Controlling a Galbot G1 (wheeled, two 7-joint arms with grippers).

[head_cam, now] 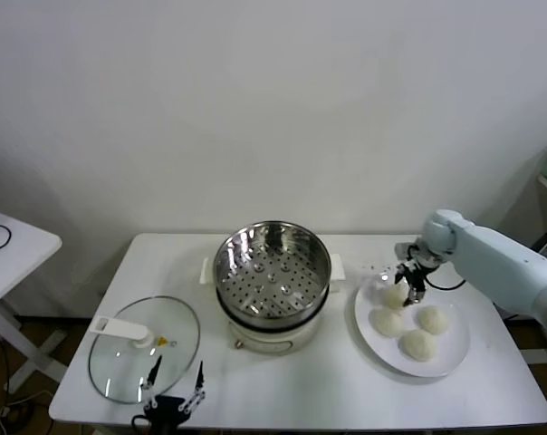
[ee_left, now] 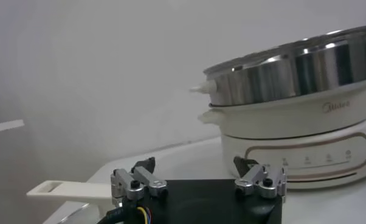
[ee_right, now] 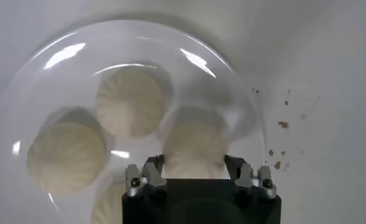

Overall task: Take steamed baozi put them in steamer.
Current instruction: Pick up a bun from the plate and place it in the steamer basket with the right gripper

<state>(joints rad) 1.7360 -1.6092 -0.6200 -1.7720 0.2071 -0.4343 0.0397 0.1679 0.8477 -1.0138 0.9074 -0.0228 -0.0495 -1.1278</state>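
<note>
White worktop (head_cam: 346, 390), plain wall behind. My right gripper (head_cam: 407, 288) is down on the plate (head_cam: 455, 358), jaws spread around the baozi at its 11 o'clock (ee_right: 194, 146), one either side; clenched already, I'd say. Other three buns (head_cam: 419, 343) sit beside it. Steamer (head_cam: 272, 272) at centre has nothing in it, so none moved so far. Left gripper (head_cam: 174, 395) parked released at the worktop's 7 o'clock by the glass lid (head_cam: 119, 358).
</note>
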